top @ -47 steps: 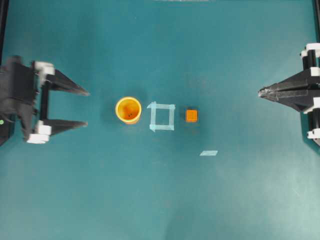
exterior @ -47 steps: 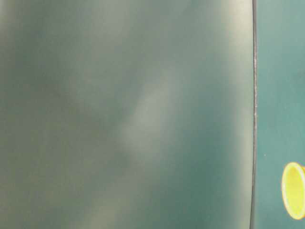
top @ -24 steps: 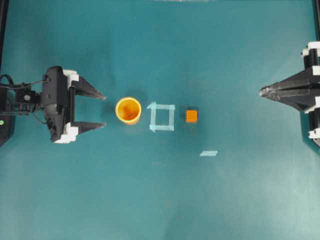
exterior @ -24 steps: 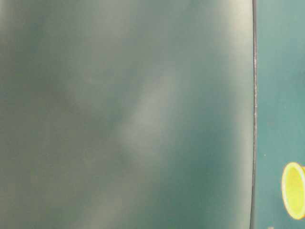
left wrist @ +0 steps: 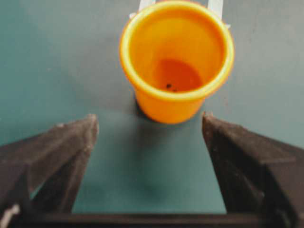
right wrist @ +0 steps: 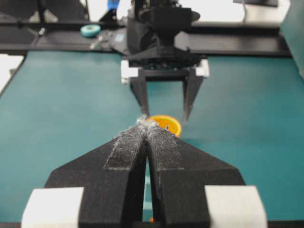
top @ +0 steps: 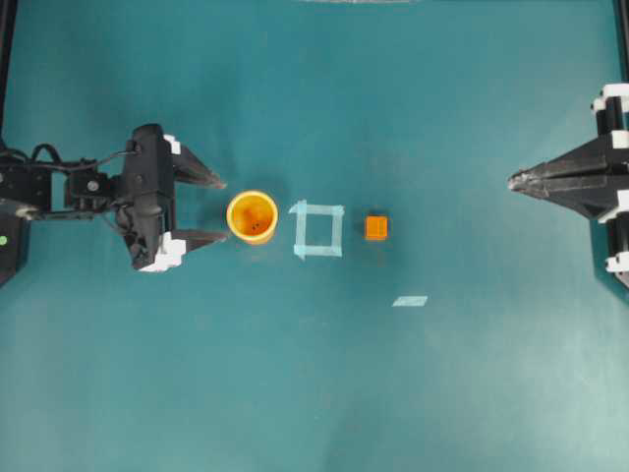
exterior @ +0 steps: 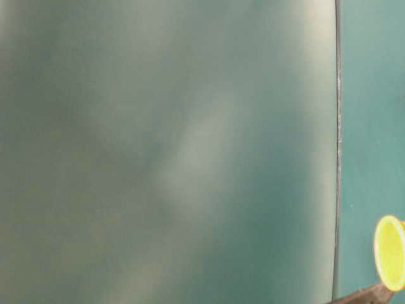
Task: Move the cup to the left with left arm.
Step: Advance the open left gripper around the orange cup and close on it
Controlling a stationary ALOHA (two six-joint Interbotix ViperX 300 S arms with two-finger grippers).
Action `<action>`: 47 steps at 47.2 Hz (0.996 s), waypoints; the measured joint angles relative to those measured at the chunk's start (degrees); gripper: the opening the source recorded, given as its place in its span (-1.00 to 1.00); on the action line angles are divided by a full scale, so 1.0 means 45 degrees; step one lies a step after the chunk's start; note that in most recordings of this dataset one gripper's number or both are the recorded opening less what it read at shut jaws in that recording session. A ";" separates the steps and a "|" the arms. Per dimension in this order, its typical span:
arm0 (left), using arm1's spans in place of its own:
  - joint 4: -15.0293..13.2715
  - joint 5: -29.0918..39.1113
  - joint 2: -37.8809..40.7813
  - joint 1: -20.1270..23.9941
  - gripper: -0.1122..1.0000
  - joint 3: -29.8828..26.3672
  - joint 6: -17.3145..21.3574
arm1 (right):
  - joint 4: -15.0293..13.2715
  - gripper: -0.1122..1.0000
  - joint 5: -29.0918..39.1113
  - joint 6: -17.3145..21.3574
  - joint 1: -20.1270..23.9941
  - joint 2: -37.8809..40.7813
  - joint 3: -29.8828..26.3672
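Observation:
The cup point(top: 253, 216), yellow-orange with a darker orange inside, stands upright on the teal table just left of a pale tape square point(top: 318, 229). My left gripper point(top: 222, 208) is open, its two black tips just short of the cup's left side, one above and one below it. In the left wrist view the cup point(left wrist: 176, 59) stands just ahead of the gap between the fingers point(left wrist: 61, 147), untouched. At table level only the cup's rim point(exterior: 390, 252) shows at the right edge. My right gripper point(top: 512, 182) rests shut at the far right, holding nothing.
A small orange cube point(top: 376, 228) sits right of the tape square. A loose strip of pale tape point(top: 410, 301) lies lower right of it. Black frame rails point(top: 6, 59) run along the table's left and right edges. Most of the table-level view is a blurred grey-green blank.
The left arm has moved right from the table's left edge up to the cup, its gripper staying open. The cup, the cube and the right arm have not moved.

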 measured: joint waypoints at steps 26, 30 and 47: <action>0.0000 0.0156 0.0996 -0.0332 0.75 -0.0977 -0.0176 | 0.0000 -0.80 0.0449 0.0000 0.0000 -0.0020 -0.0020; 0.0000 0.0176 0.1133 -0.0332 0.75 -0.1113 -0.0176 | 0.0000 -0.80 0.0449 -0.0020 0.0000 -0.0020 -0.0020; 0.0000 0.0176 0.1855 -0.0332 0.75 -0.1816 -0.0176 | 0.0000 -0.80 0.0469 0.0000 0.0000 -0.0020 -0.0020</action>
